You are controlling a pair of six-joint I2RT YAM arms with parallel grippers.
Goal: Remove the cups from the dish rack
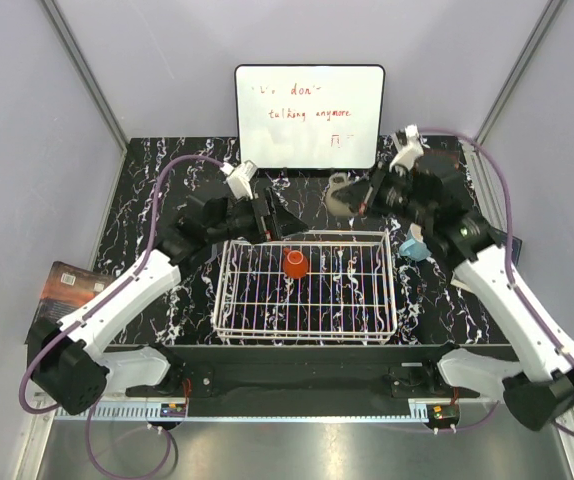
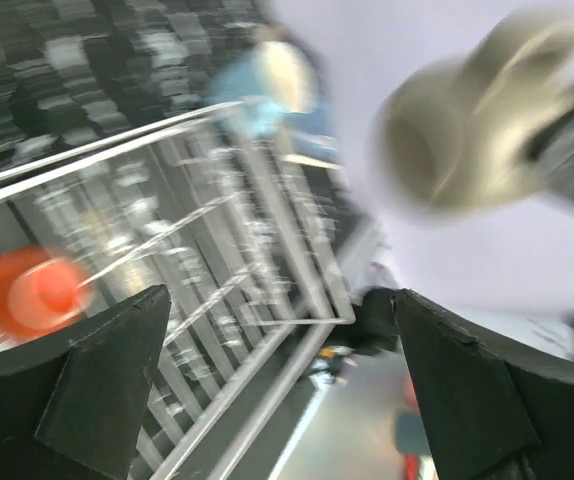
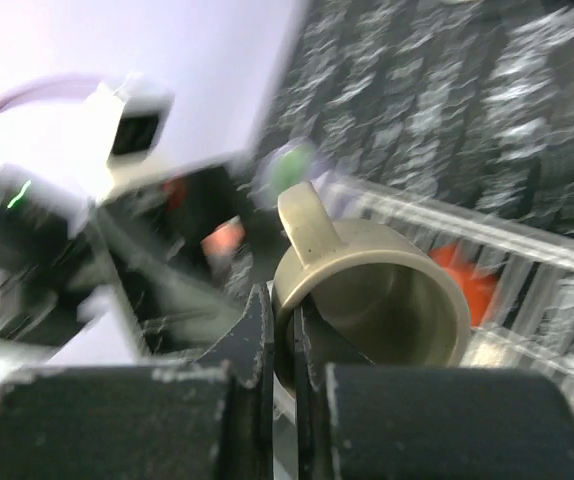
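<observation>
The dish rack holds only the small red-orange cup, so we judge one unloading remains; the light blue mug stands on the surface just right of the rack. Our right pincer is clenched on the rim of the grey-brown cup, raised beyond the rack's far edge. The left pincer hangs spread and empty over the far left corner.

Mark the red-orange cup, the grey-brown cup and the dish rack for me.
red-orange cup [image 1: 294, 263], top external view, on the middle of the cup.
grey-brown cup [image 3: 387, 305], right wrist view, on its inner wall.
dish rack [image 1: 307, 338], top external view, on its near rim.
</observation>
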